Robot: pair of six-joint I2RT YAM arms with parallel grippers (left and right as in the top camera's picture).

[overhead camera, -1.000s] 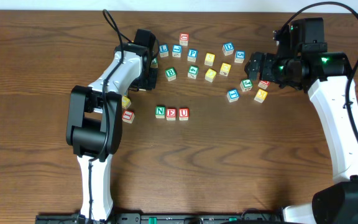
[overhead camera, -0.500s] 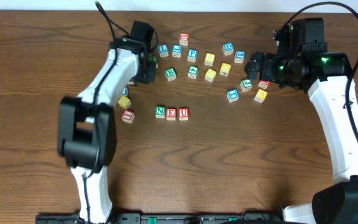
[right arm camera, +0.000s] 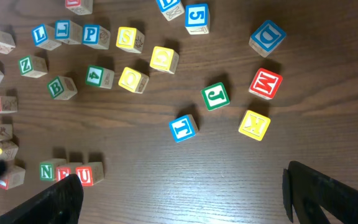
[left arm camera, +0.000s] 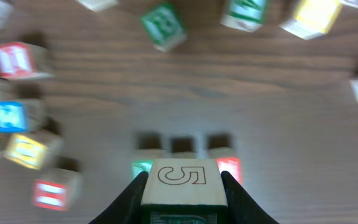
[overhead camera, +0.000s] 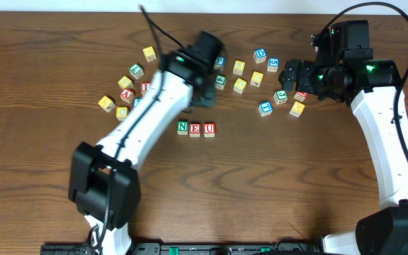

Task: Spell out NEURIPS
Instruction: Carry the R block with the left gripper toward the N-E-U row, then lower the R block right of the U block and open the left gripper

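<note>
While the left arm (overhead camera: 154, 113) stretches forward, jaws clamping a cube (left arm camera: 180, 182), the right arm (overhead camera: 382, 117) holds jaws wide.

Green N (overhead camera: 183, 128), red E (overhead camera: 195, 129) and red U (overhead camera: 209, 129) cubes sit slightly apart in a row. Another wooden cube (left arm camera: 180, 177) is held nearby in the left gripper (left arm camera: 182, 185).

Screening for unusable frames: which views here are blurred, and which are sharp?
Left wrist view: gripped cube sharp, blocks behind it smeared. Overhead view: NEU row crisp, lighting even. Right wrist view: blocks crisp, fingers dark.
</note>
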